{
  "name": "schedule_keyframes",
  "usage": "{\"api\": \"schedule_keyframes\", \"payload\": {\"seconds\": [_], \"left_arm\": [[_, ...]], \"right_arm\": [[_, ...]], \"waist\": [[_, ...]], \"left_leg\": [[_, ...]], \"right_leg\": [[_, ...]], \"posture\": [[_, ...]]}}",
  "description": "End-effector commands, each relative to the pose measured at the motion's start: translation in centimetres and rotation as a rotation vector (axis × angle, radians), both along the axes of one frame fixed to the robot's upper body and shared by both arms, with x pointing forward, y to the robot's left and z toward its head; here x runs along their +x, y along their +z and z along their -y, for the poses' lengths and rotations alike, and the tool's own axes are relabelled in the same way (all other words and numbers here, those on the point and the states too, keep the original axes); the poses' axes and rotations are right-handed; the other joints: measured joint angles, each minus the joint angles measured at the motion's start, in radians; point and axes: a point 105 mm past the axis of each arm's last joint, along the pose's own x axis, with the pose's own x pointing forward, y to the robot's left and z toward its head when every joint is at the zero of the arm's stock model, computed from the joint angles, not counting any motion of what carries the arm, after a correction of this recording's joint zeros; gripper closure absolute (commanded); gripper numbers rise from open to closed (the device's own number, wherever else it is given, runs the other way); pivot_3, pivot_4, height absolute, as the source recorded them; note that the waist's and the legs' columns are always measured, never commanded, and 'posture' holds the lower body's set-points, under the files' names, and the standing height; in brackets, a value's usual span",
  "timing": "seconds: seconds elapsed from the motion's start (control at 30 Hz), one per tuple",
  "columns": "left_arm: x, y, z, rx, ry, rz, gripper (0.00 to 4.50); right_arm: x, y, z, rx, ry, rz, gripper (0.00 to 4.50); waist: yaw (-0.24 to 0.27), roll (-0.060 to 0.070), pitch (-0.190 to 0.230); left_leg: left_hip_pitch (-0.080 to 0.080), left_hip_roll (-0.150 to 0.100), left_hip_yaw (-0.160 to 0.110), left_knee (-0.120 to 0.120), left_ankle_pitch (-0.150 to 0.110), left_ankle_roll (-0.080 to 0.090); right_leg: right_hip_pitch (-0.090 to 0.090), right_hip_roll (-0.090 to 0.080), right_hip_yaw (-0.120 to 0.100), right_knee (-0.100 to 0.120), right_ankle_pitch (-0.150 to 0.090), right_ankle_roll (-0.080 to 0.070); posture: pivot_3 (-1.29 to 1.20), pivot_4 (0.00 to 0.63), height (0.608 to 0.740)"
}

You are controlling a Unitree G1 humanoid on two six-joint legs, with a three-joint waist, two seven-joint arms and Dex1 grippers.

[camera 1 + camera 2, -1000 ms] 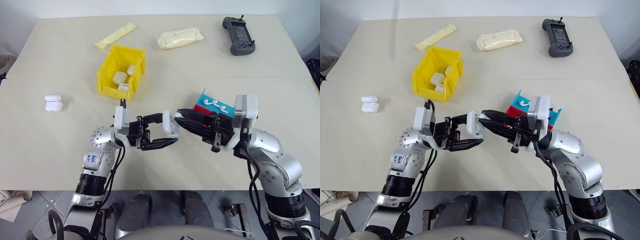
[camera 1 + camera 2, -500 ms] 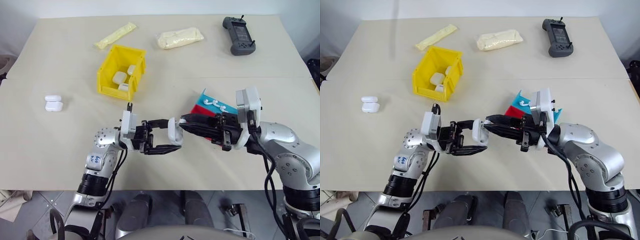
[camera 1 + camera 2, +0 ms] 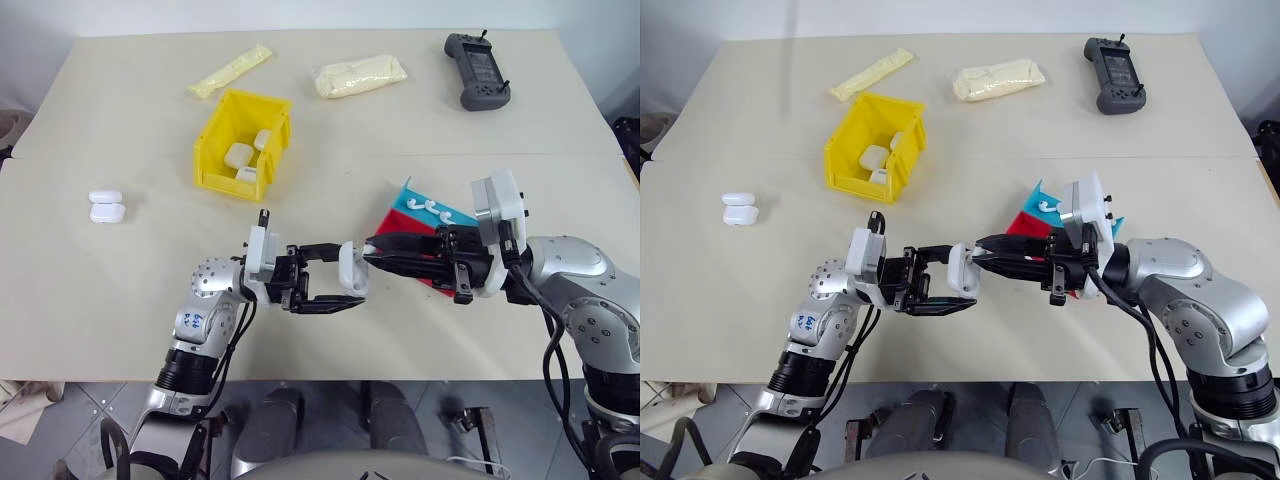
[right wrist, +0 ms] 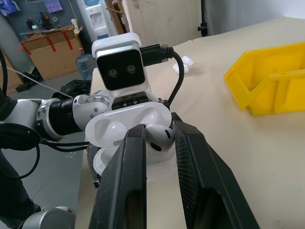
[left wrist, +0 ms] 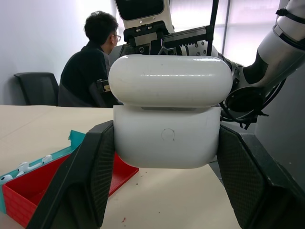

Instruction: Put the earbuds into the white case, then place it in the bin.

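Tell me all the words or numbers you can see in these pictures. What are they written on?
No text here can be read for sure.
Blue handwriting on the left arm: too small to read.
Posters on the far wall in the right wrist view: too blurred to read.
White case, yellow bin, grey controller: no words visible on them.

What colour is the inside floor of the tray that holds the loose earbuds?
Red, with a turquoise-blue strip along one side; the tray shows best in the left wrist view.
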Motion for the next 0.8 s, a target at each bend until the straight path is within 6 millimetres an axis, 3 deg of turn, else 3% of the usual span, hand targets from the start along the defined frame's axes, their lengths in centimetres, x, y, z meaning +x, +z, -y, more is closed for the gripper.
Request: {"api": "schedule_keyframes", "payload": {"seconds": [0.03, 0.4, 0.8], "left_arm": [[0.0, 2.1, -0.2, -0.07, 0.031, 0.075, 1.7], [-0.1, 2.2, -0.2, -0.063, 0.02, 0.075, 1.7], [0.2, 2.4, -0.3, -0.068, 0.031, 0.077, 1.7]], "right_arm": [[-2.2, -1.1, -1.9, -0.028, 0.148, -0.048, 4.02], [-3.0, -1.2, -3.0, -0.076, 0.205, -0.019, 4.02], [-3.9, -2.3, -2.8, -0.157, 0.245, -0.032, 4.02]], "waist": [[0.0, 0.0, 0.0], [0.0, 0.0, 0.0], [0.0, 0.0, 0.0]], "left_leg": [[0.0, 0.0, 0.0, 0.0, 0.0, 0.0], [0.0, 0.0, 0.0, 0.0, 0.0, 0.0], [0.0, 0.0, 0.0, 0.0, 0.0, 0.0]], "right_leg": [[0.0, 0.0, 0.0, 0.0, 0.0, 0.0], [0.0, 0.0, 0.0, 0.0, 0.0, 0.0], [0.0, 0.0, 0.0, 0.0, 0.0, 0.0]], "posture": [[0.0, 0.15, 0.74], [0.0, 0.15, 0.74], [0.0, 0.15, 0.74]]}}
